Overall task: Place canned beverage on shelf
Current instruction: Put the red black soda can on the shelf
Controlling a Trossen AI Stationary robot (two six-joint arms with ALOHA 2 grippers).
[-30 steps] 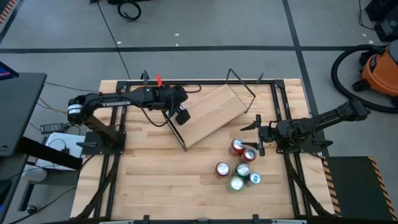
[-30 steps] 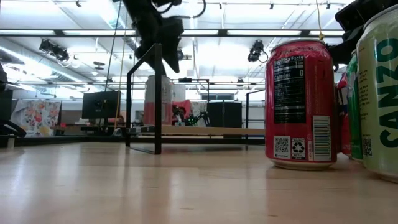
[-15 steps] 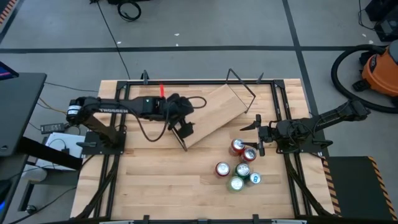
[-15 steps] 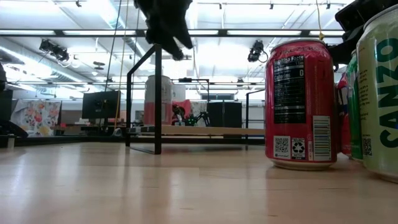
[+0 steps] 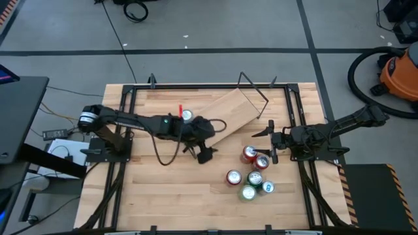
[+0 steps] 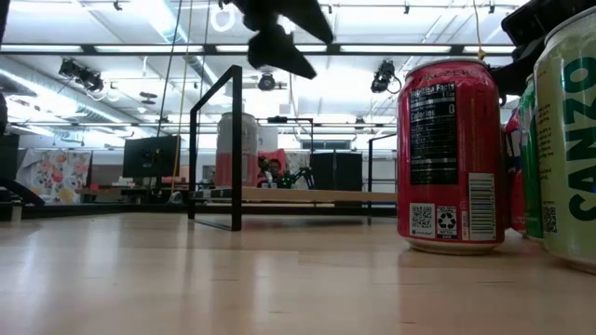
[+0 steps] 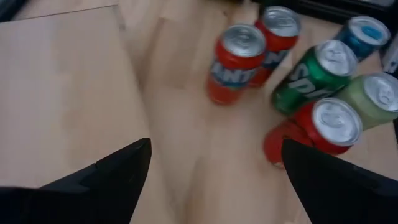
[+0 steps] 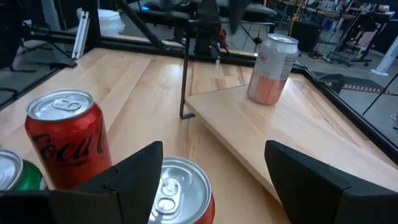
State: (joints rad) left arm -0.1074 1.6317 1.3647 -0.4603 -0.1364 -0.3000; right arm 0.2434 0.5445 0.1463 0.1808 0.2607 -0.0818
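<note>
Left gripper (image 5: 206, 154) (fingers apart, holding nothing) hangs at nine o'clock of the cans (image 5: 251, 171), ready to grab one for the shelf (image 5: 225, 117).

Cut off at the right edge of the low view: a pale green can (image 6: 572, 140), only part of its lettering legible. Hidden behind the red can (image 6: 451, 155) there: most of the remaining cans. Cropped by the top edge, centre: the left gripper (image 6: 277, 33), a dark silhouette, finger gap unreadable. Motion-blurred throughout the left wrist view, can labels (image 7: 234, 59) smeared. Cut by the bottom edge of the right wrist view: the nearest can (image 8: 176, 193).
</note>
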